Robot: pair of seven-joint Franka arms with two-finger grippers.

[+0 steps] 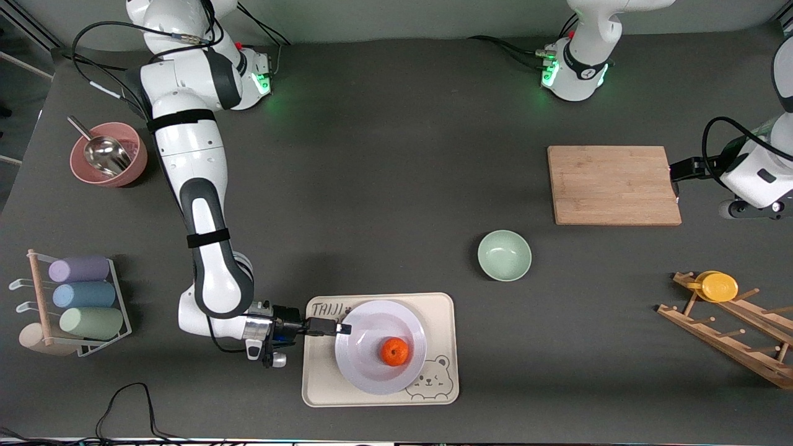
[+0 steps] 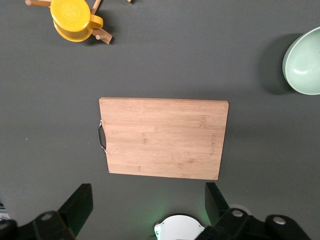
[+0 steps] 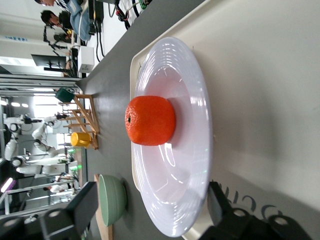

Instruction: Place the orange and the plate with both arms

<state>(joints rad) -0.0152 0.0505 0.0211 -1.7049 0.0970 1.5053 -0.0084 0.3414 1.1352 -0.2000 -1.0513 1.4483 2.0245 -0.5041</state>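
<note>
On the beige bear-print tray (image 1: 322, 378), which I'll use as my landmark, the white plate (image 1: 365, 365) sits inside the rim and covers most of the tray's middle. The orange (image 1: 394, 351) rests in the plate's well, a little toward the bear drawing and the left arm's end of the table. In the right wrist view I see the orange (image 3: 150, 120) sitting upright on the plate (image 3: 185, 165), touching only the plate's surface.

My right gripper (image 1: 337, 328) is low at the tray's edge on the right arm's end, with its fingers spread to either side of the plate rim. From the right wrist view the two dark fingers (image 3: 75, 212) stand well apart, and I think they are not pressing on the rim, though the contact spot itself is partly hidden.

The left gripper (image 1: 675, 186) waits well away from the tray, beside the wooden cutting board (image 1: 613, 184) at the left arm's end. Its fingers (image 2: 77, 205) are spread wide and hold nothing, with the board (image 2: 164, 138) lying flat below them.

Between the tray and the board, the pale green bowl (image 1: 504, 255) stands empty on the table, farther from the front camera than the tray. The yellow cup (image 1: 718, 286) hangs on the wooden rack (image 1: 731, 334), past the bowl from the tray.
</note>
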